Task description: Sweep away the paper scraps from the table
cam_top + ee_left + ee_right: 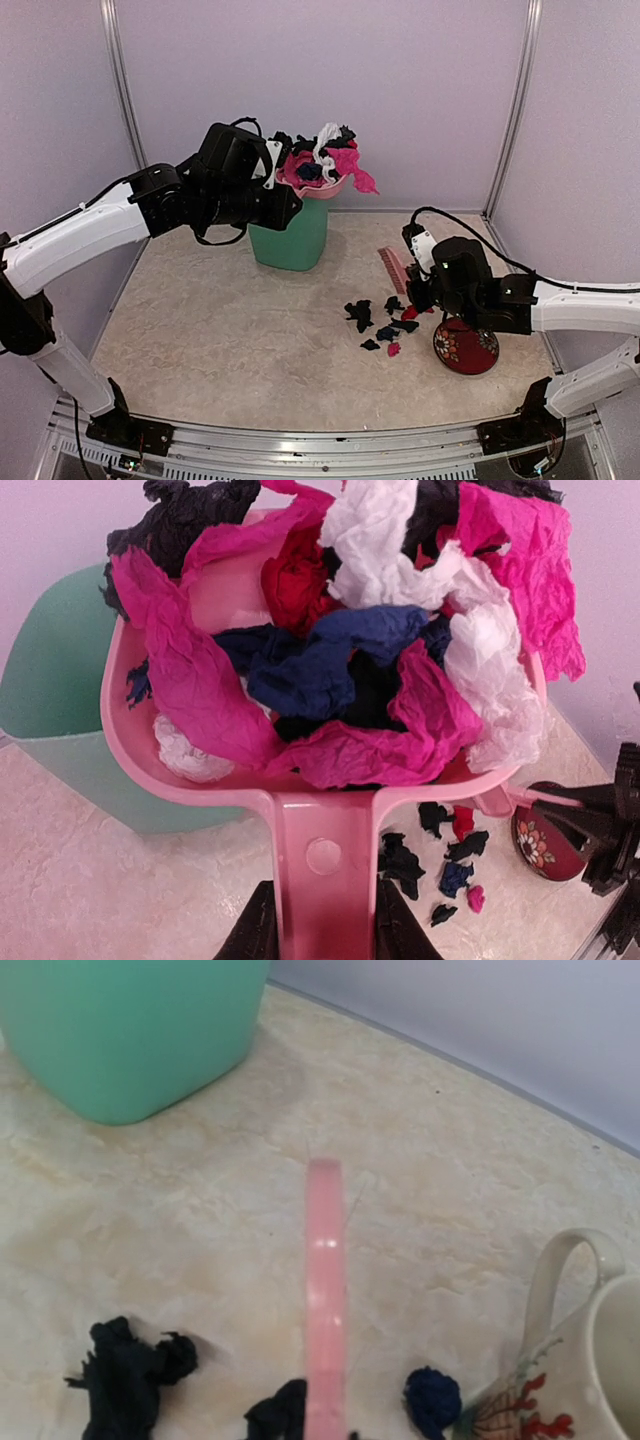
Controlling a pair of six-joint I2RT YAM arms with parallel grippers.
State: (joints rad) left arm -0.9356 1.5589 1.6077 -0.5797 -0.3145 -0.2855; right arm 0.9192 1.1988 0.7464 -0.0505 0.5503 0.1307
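The worktop [220,330] is beige with marbled stone veining. The dustpan [322,850] is glossy pink and holds paper scraps [340,670] in magenta, white, navy, red and black; those lying loose are mostly black and navy, with 1 magenta. The bin [290,240] is mint green, the brush [392,267] pink, the cup [466,350] dark red with a floral pattern

Lab booth: plain walls [320,90], railed table [220,330]
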